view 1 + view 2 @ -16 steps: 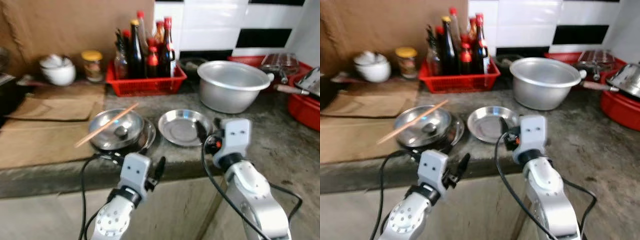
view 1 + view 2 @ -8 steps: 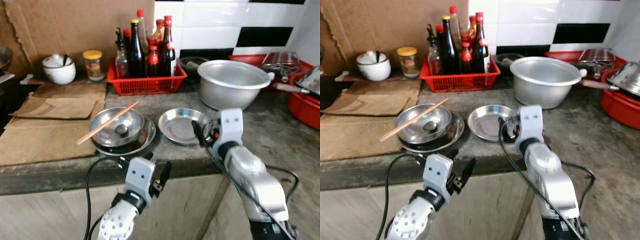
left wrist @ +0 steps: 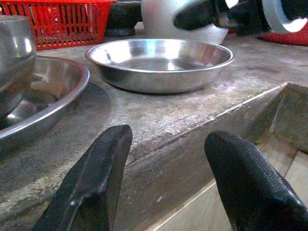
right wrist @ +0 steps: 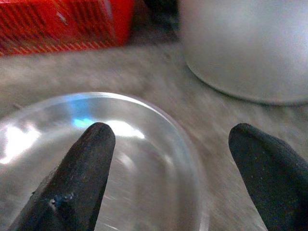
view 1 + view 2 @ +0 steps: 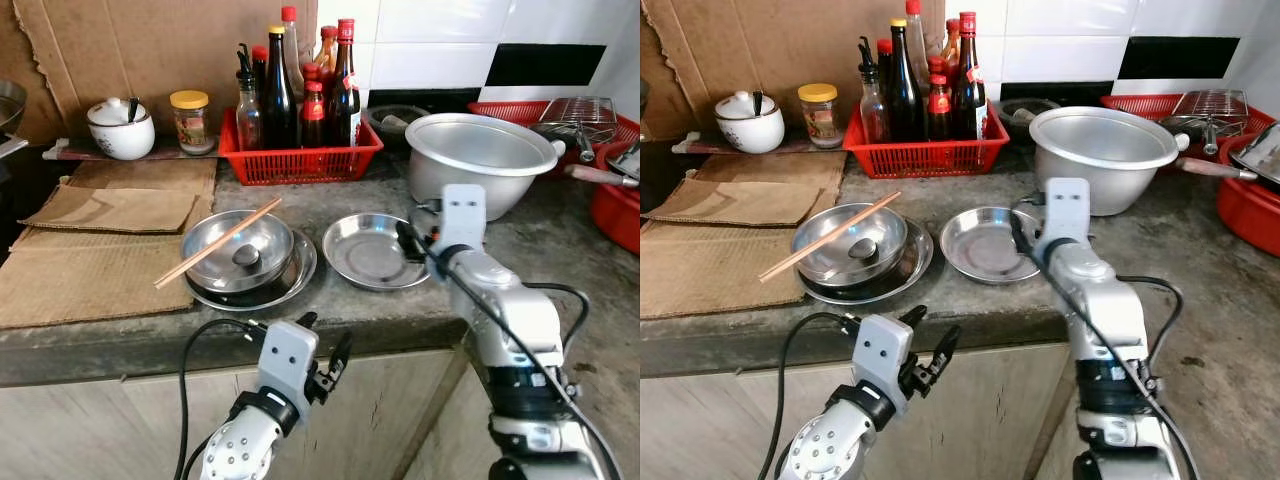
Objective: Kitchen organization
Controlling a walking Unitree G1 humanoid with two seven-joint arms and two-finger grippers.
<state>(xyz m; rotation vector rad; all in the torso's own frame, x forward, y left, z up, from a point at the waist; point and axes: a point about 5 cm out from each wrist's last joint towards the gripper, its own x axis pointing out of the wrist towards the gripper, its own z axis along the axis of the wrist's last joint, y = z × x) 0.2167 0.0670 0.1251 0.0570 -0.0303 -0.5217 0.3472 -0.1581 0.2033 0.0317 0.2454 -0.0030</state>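
While the right gripper hangs wide open and empty, the shallow round steel plate lies just to its left.
Left gripper, apparently spread and empty, sits nearer, below the counter edge.

No legible text or labels.

We see a grey stone counter bearing flattened cardboard at left, stacked steel bowls and a steel plate centre, a red basket and aluminium pot behind.
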